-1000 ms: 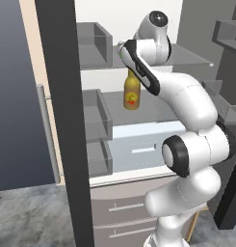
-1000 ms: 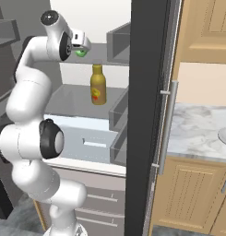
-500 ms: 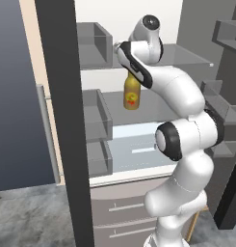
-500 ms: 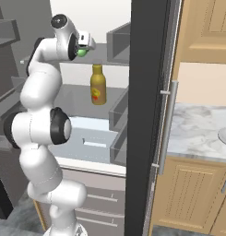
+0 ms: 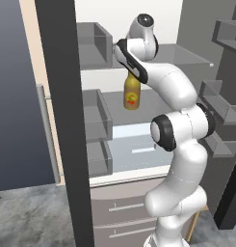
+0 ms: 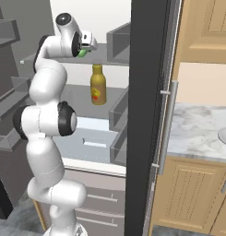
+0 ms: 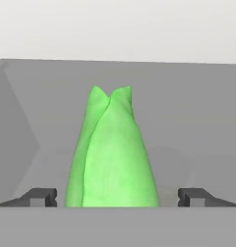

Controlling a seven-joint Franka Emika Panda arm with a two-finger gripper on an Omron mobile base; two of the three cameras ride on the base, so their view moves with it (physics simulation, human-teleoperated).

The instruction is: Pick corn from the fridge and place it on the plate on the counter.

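1. Reaching into the upper part of the fridge [image 6: 146, 92], the tool [image 7: 117, 197] has its two dark fingertips [image 7: 40, 197] spread wide, one on either side of the corn [image 7: 112, 154], with a clear gap between each tip and the husk; nothing is pinched.
2. Corn: a bright green husk lying on a grey shelf [image 7: 196, 120], its notched, tapered end pointing away from the hand camera toward the pale rear wall. In the right base view a small patch of the same green [image 6: 82, 53] shows just below the white hand, at the level of the upper shelf.
3. Arm: white links with dark joints, rising from the base and bending forward at the top so that the hand sits at the upper shelf, seen in the left base view near [image 5: 134, 53].
4. Amber bottle [image 6: 98, 84] with a red-yellow label: upright on the shelf below the corn, beside the arm and apart from the tool.
5. Fridge interior: grey door bins [image 5: 93, 46] at the side and a light blue-grey drawer [image 6: 93, 138] under the bottle's shelf.
6. Tabletop [image 6: 197, 131]: white-grey marbled stone over light wooden cabinets [image 6: 188, 196], to the right of the fridge.
7. Plate [image 6: 225, 137]: a pale rim resting on the tabletop at the right edge of the right base view, well apart from the corn.
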